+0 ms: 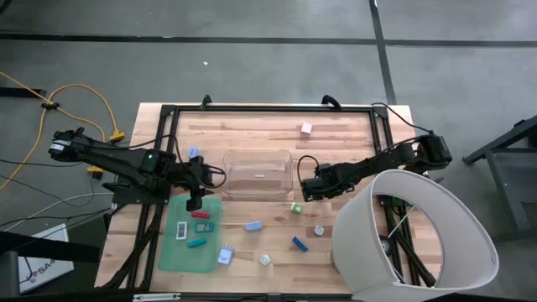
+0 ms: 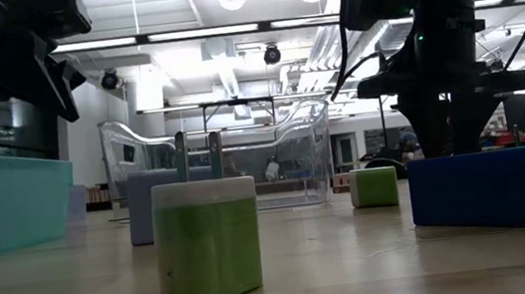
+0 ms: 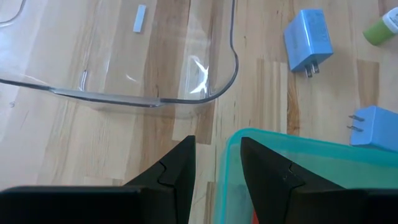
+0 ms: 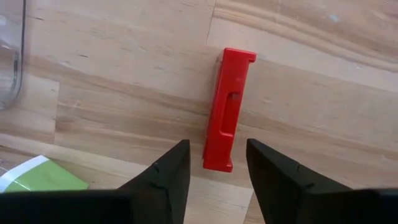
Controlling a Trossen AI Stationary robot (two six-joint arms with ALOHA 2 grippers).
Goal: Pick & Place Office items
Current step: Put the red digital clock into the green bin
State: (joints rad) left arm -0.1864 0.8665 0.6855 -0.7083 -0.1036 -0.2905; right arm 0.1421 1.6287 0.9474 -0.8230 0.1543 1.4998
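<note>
A red flat piece [image 4: 229,109] lay on the bare wood just ahead of the right gripper [image 4: 217,163], lined up with the gap between its fingers; only the right wrist view showed it, since from above the gripper [image 1: 309,190] covered that spot. The fingers stood spread with a gap between them, the piece's near end reaching into that gap, and nothing was pinched. A green-and-white block [image 4: 37,177] sat just beside it, seen from above [image 1: 296,207] near the clear bin's [image 1: 257,174] right corner.

The right arm reached in from the table's right edge, stretched low toward the bin. The left arm came from the left, its gripper [image 1: 195,200] over the upper edge of the green bin [image 1: 172,252]. In the left wrist view its fingers [image 3: 174,177] were parted above the green bin's teal rim [image 3: 292,144], holding nothing, with the clear bin's rounded corner [image 3: 227,81] beyond.

That view showed prongs on two blue plug-like pieces [image 3: 308,38] [image 3: 373,127]. The low view showed a green block [image 2: 208,239], a blue block [image 2: 489,189] and the bin [image 2: 274,161] standing level on the table.

No writing could be read anywhere.
</note>
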